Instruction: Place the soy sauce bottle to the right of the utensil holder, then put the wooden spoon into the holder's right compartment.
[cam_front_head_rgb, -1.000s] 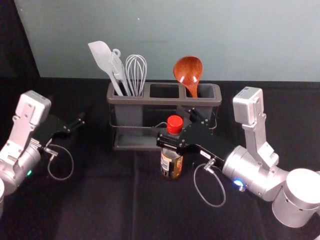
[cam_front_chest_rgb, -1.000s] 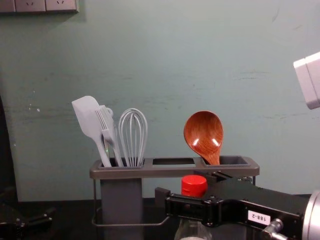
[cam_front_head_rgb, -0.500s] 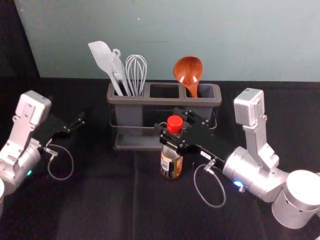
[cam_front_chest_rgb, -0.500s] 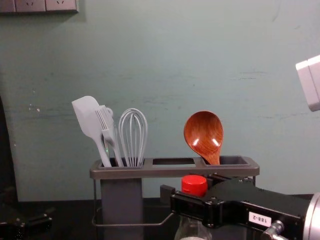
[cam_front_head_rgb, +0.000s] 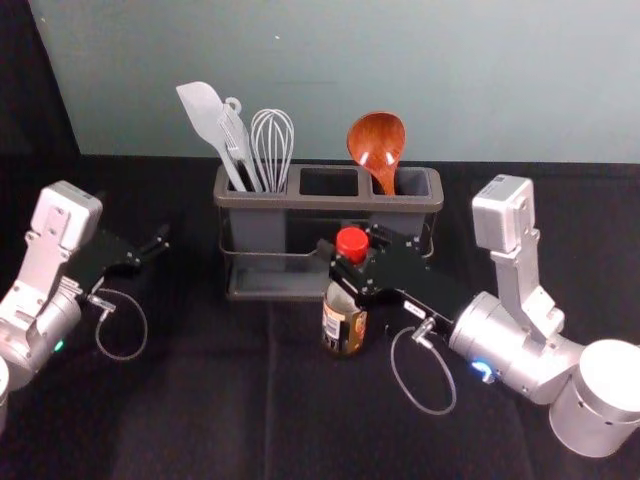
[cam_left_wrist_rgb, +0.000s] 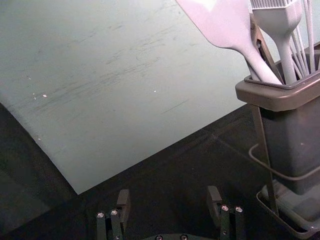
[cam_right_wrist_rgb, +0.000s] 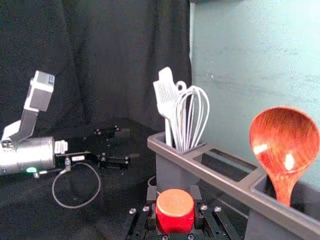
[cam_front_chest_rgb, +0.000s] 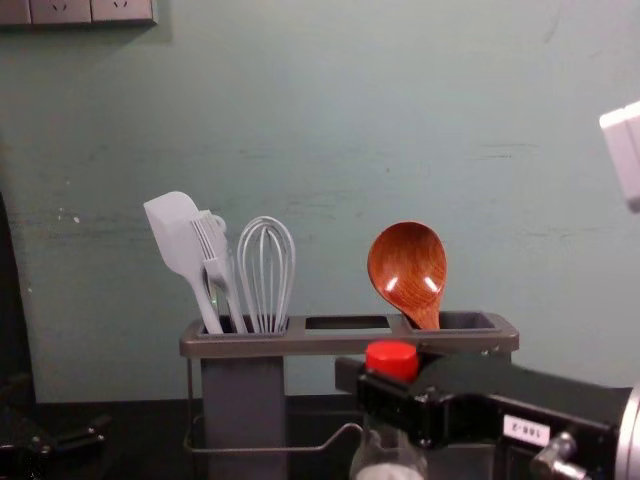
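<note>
1. The right gripper (cam_right_wrist_rgb: 173, 193) has the soy sauce bottle (cam_front_head_rgb: 343, 328) directly between its jaws, which look pinched on the neck just under the red cap (cam_front_head_rgb: 352, 243). The bottle's long axis runs down from the jaws, near upright, its top leaning slightly right; the jaws reach across it from the right.
2. The right arm is the nearer of the 2. The left gripper (cam_left_wrist_rgb: 168, 194) waits well to the left of those jaws, its own jaws spread with nothing between them.
3. The utensil holder (cam_front_head_rgb: 335, 203) lies just beyond the right jaws. The goal spot lies rightward of them, past the holder's right end, so the next move likely calls for a small lift and a rightward carry; the bottle could knock the frame or swing in the grip.
4. The wooden spoon (cam_front_head_rgb: 377, 142) already stands in the holder's right compartment, beyond and above the right jaws.
5. Against 0.5 s ago, the right jaws and cap sit slightly farther right and higher, with the bottle tipped a touch more. The left arm, holder and spoon match the earlier frame.
</note>
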